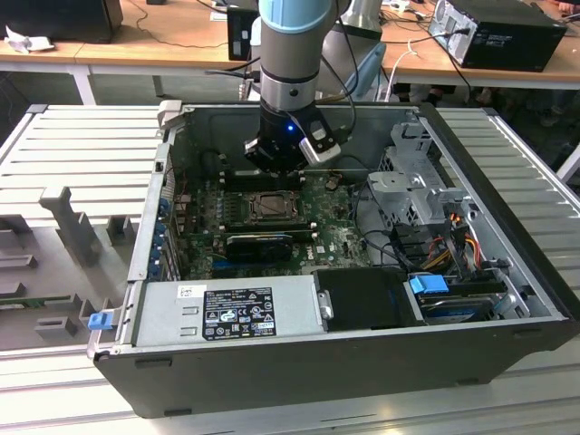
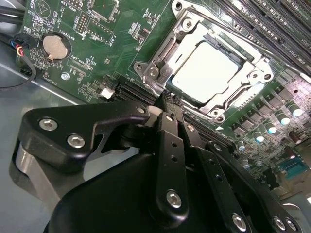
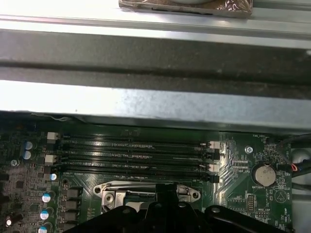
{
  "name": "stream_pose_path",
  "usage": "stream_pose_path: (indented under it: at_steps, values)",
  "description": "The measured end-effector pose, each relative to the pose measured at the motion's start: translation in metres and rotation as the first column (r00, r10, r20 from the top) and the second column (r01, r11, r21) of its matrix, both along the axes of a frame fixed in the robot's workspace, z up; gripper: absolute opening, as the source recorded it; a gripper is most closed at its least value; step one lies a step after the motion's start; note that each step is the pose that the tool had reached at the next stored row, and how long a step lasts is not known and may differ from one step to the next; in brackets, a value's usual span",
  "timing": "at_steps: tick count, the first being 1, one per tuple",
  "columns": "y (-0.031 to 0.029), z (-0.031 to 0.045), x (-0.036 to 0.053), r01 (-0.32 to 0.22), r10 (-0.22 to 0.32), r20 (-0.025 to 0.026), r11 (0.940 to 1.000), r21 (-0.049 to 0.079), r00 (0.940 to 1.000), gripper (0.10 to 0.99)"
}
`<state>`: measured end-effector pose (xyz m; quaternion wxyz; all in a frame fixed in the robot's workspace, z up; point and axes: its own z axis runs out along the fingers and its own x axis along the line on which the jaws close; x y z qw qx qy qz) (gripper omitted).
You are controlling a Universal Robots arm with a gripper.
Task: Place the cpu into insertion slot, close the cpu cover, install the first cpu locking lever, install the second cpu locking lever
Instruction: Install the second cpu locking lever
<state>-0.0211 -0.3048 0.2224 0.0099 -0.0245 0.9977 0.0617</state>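
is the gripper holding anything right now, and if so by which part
Nothing is held. In the second wrist view the black gripper has its fingers together and empty, above the silver-grey square cpu seated under the metal-framed cpu cover.

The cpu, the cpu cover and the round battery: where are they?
cpu (image 2: 208, 73), second wrist view: middle of its bright metal top.
cpu cover (image 2: 167, 53), second wrist view: the frame's side bar beside the chip.
round battery (image 2: 53, 46), second wrist view: middle of its silver face.
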Motion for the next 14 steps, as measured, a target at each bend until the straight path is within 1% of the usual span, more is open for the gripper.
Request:
stream_pose_path:
  at_steps: [6,10,13,14]
  values:
    - [-0.0029,0.0001,-0.0001,0.000,0.000,-0.0001,1.0000,0.000,1.0000,0.106]
    - [-0.0029,0.0045,0.0000,0.000,0.000,0.0000,1.0000,0.000,1.0000,0.106]
    - [-0.0029,0.0104,0.0000,0.000,0.000,0.0000,1.0000,0.000,1.0000,0.106]
    - [-0.0029,0.0110,0.0000,0.000,0.000,0.0001,1.0000,0.000,1.0000,0.106]
